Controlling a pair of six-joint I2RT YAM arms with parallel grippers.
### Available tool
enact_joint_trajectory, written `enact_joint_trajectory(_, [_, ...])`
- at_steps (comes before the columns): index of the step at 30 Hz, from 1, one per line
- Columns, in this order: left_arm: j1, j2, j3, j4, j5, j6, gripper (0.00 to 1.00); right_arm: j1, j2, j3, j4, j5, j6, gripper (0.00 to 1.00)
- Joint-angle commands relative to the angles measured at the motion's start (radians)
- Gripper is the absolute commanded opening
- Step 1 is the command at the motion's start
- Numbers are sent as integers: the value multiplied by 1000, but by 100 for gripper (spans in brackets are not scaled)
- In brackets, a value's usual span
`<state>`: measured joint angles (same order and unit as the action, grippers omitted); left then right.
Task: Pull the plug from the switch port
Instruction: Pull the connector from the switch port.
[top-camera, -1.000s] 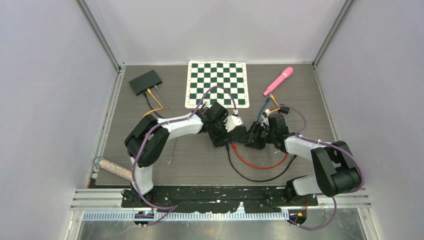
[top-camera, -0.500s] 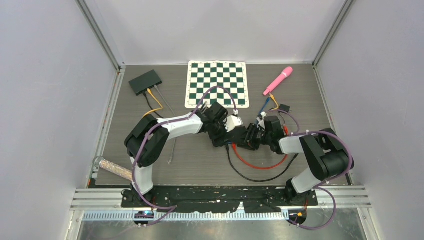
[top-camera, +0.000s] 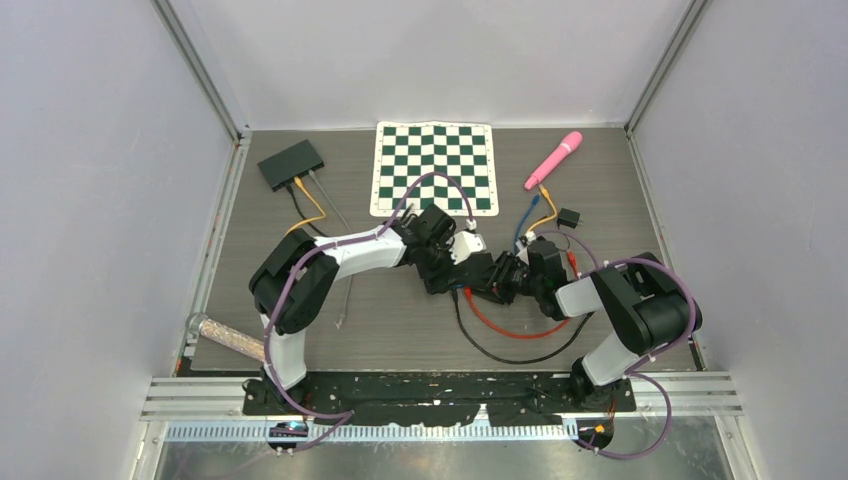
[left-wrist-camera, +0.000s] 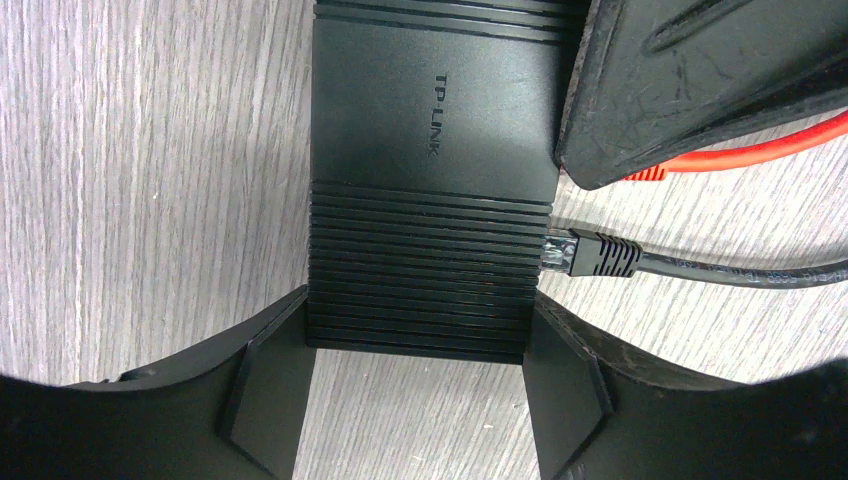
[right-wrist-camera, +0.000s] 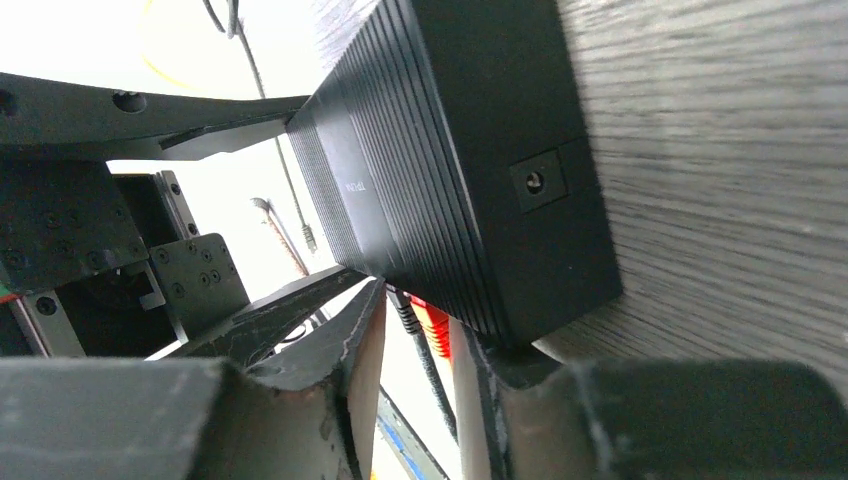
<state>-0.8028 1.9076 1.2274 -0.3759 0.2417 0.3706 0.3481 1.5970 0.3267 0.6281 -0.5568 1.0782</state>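
my left pincer (left-wrist-camera: 415, 322) is closed on the black switch (left-wrist-camera: 430, 120). one finger (left-wrist-camera: 268, 385) presses each long side at the ribbed end, and the box lies flat on the table (left-wrist-camera: 130, 200) with its printed brand facing up. my right pincer (right-wrist-camera: 420, 318) comes at the port edge of the same box. its jaws stand narrow, and in the slit between them i see the red plug (right-wrist-camera: 432, 325) and a black cable (right-wrist-camera: 428, 370) running past. i cannot tell whether the pads actually press the plug. seen from my left wrist, one right finger (left-wrist-camera: 700, 80) covers most of that plug, so only a bit of its clip and the red cable (left-wrist-camera: 770, 148) show beside the switch. just next to it the black plug (left-wrist-camera: 595, 255) sits in its port, its clear tip at the box's edge. a small round socket (right-wrist-camera: 535, 182) shows on the short end of the switch.

from above, both pincers meet near the middle of the table, a little toward the right edge. the red cable loops toward the near edge, and the black one makes a wider loop outside it. a second black box (top-camera: 291, 163) with cables sits by the far left corner. a green-and-white chessboard mat (top-camera: 434, 167) lies at the middle of the far edge. a pink tool (top-camera: 555, 160) lies toward the far right corner, and a clear tube (top-camera: 228, 338) rests at the near left corner.
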Motion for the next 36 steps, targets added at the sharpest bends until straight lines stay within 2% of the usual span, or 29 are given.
enact_joint_trajectory(1, [0,17,13,-39,53,-9,49,9,0,-14,-30,105,8,31])
enact_joint_trajectory(3, [0,18,14,-44,60,-10,47,11,-2,-7,-35,106,9,27])
enact_joint_trajectory(7, [1,19,16,-46,64,-13,47,19,-17,0,-51,112,4,26])
enact_joint_trajectory(11, [1,25,22,-54,68,-14,47,27,-53,-2,-78,112,-27,33])
enact_joint_trajectory(16, [0,31,24,-57,71,-20,47,42,-101,-14,-107,86,-54,46])
enact_joint_trajectory(18, [0,33,24,-53,83,-25,47,48,-119,-15,-126,88,-65,48])
enact_joint_trajectory(22, [0,31,25,-46,119,-40,46,52,-118,-13,-123,99,-69,46])
enact_joint_trajectory(27, [-1,40,36,-68,144,-41,46,54,-65,6,-70,101,-37,38])
enact_joint_trajectory(36, [1,39,28,-82,148,-38,46,56,-12,30,-7,94,27,36])
